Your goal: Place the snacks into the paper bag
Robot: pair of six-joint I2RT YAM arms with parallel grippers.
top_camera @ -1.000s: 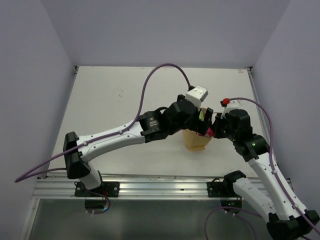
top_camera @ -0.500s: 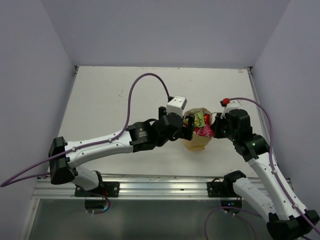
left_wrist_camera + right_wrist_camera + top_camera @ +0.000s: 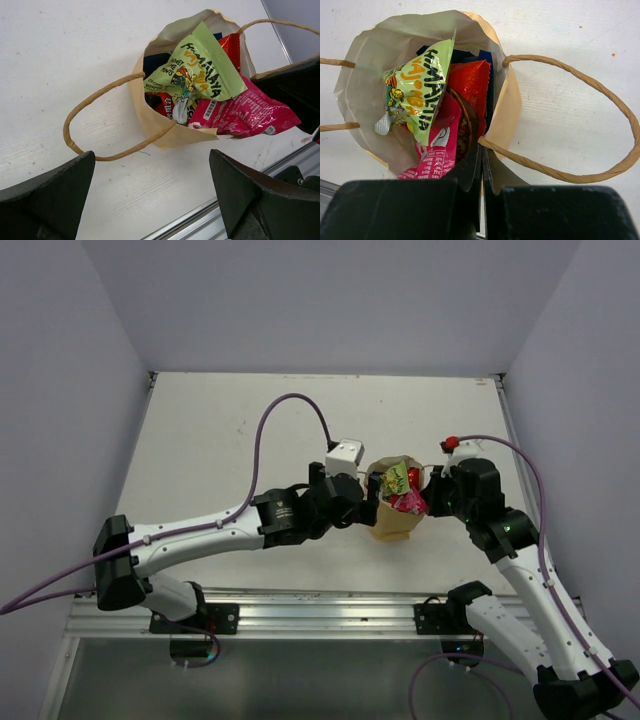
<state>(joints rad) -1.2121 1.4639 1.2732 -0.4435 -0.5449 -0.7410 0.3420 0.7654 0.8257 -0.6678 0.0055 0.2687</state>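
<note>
The tan paper bag [image 3: 393, 525] stands on the white table between both arms. Its mouth is open and full of snacks: a green packet [image 3: 200, 70] on top, a pink packet [image 3: 245, 112] sticking out over the rim, a red one [image 3: 470, 82] and a blue one [image 3: 485, 52] behind. My right gripper [image 3: 483, 160] is shut on the bag's rim where a loop handle [image 3: 600, 100] joins; in the top view it [image 3: 428, 495] is at the bag's right side. My left gripper [image 3: 160, 200] is open and empty, just left of the bag [image 3: 150, 120], fingers [image 3: 45, 200] apart.
The bag's other loop handle [image 3: 90, 110] hangs out toward my left gripper. The aluminium rail [image 3: 320, 610] runs along the near table edge. Grey walls close the table on the left, back and right. A purple cable [image 3: 275, 415] arcs over the left arm.
My left gripper was over the bag's mouth with the green packet; it has drawn back to the left and is empty. The green packet now lies in the bag. The right gripper has held still.
</note>
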